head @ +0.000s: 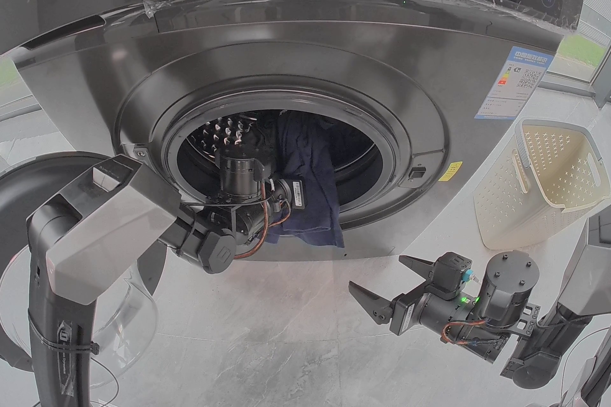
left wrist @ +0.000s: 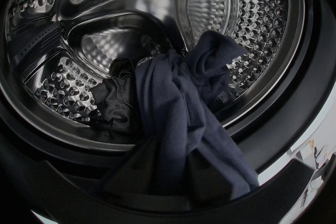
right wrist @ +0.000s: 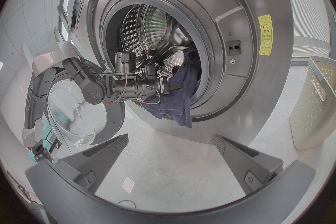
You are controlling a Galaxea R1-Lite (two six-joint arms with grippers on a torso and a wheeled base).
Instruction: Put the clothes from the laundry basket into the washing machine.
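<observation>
Arm (head: 210, 236) outstretched, left hand (right wrist: 175, 86) at navy garment (head: 312, 173), grip unclear; right hand (head: 379, 275) splayed.

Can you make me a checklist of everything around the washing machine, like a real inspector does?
Surface: pale grey floor.
Job's things: washer with its door open to the robot's left; navy cloth half in the drum, hanging over the lip; black cloth inside the drum; cream basket upright beside the washer on the right, no clothes seen in it.
Clutter: small white scrap on the floor.
End effectors: left end effector at the drum mouth, against the navy cloth; right end effector open, well above the floor, holding nothing.
Cables: orange wires at both wrists.
Surroundings: window on the right.
</observation>
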